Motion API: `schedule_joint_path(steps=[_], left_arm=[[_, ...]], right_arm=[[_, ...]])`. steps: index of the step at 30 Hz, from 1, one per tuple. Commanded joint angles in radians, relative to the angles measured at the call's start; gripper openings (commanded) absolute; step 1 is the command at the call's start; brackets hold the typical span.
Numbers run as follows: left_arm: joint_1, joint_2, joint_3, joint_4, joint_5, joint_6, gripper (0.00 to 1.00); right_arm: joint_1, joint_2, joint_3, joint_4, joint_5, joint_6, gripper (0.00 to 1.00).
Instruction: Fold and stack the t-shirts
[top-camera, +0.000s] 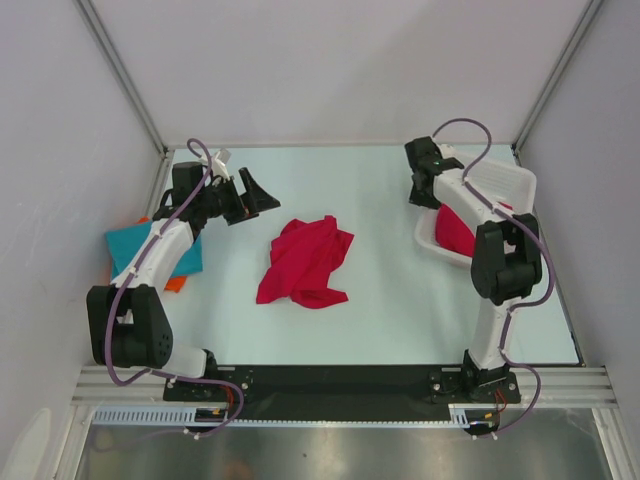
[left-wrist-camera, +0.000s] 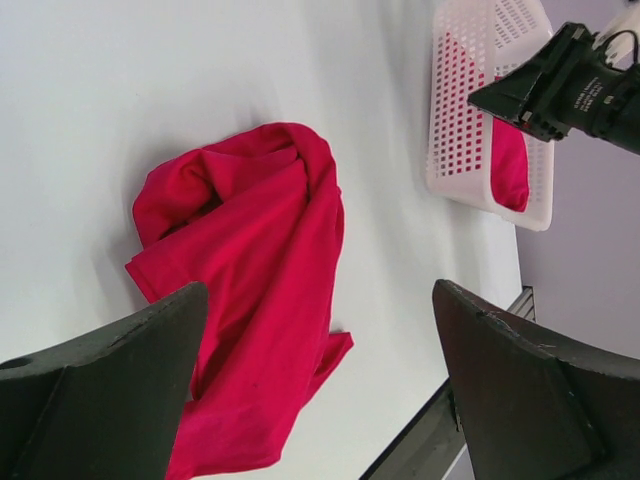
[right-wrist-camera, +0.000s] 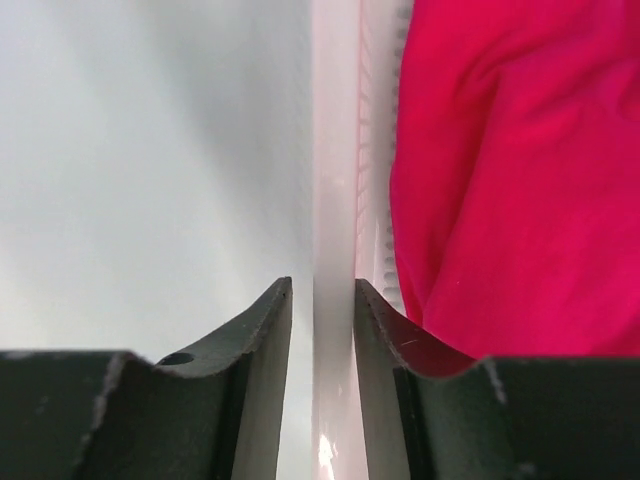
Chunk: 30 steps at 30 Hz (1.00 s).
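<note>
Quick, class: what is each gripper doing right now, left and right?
Left gripper: open, empty, over the red shirt.
Right gripper: open, fingers straddling the basket wall, not clamping it.

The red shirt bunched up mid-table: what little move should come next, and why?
Probably the left claw should drop onto the crumpled red shirt and pinch an edge. It hangs wide open and empty, and its own wrist view shows the shirt lying between its fingers, not yet folded. The right claw is occupied, straddling the basket wall.
</note>
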Motion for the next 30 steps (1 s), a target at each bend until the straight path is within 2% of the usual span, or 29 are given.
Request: schedule_joint_path(steps=[1, 11, 24, 30], left_arm=[[0.009, -0.027, 0.011, 0.033, 0.030, -0.004, 1.00], [0.009, -0.052, 0.014, 0.007, 0.030, 0.013, 1.00], [0.009, -0.078, -0.007, 0.009, 0.014, 0.013, 1.00], [0.009, -0.081, -0.010, 0.009, 0.016, 0.013, 1.00]], right_arm=[[0.114, -0.049, 0.123, -0.037, 0.045, 0.002, 0.37], [0.132, -0.031, 0.111, -0.042, 0.007, 0.012, 0.40], [0.250, 0.069, 0.292, -0.100, -0.100, -0.049, 0.40], [0.209, 0.167, 0.273, -0.091, -0.258, -0.006, 0.39]])
